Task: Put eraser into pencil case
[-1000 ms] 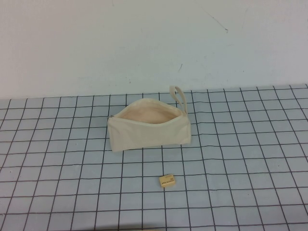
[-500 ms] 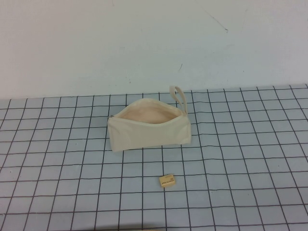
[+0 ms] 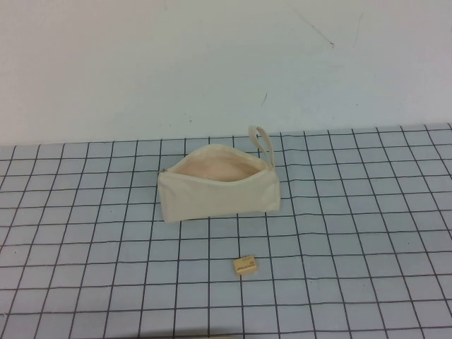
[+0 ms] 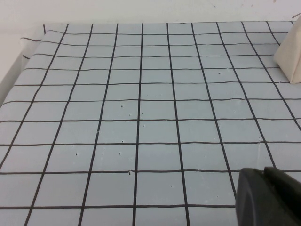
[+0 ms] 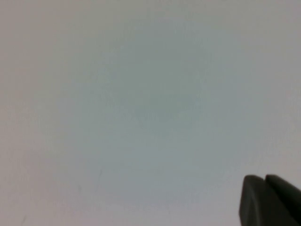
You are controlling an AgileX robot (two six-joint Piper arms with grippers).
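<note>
The cream canvas pencil case [image 3: 217, 183] stands on the grid mat in the high view, its zip mouth open to a paler peach lining and its loop strap at its right end. A corner of it shows in the left wrist view [image 4: 291, 56]. The tiny pale yellow-tan eraser [image 3: 244, 265] lies on the mat in front of the case, apart from it. Neither arm shows in the high view. My left gripper [image 4: 264, 184] is shut and empty, low over bare mat to the left of the case. My right gripper [image 5: 264, 184] is shut and empty, facing a blank pale surface.
The grey-blue grid mat [image 3: 353, 233] covers the table up to a white wall [image 3: 212, 63] behind the case. In the left wrist view the mat's left edge [image 4: 19, 61] meets a white border.
</note>
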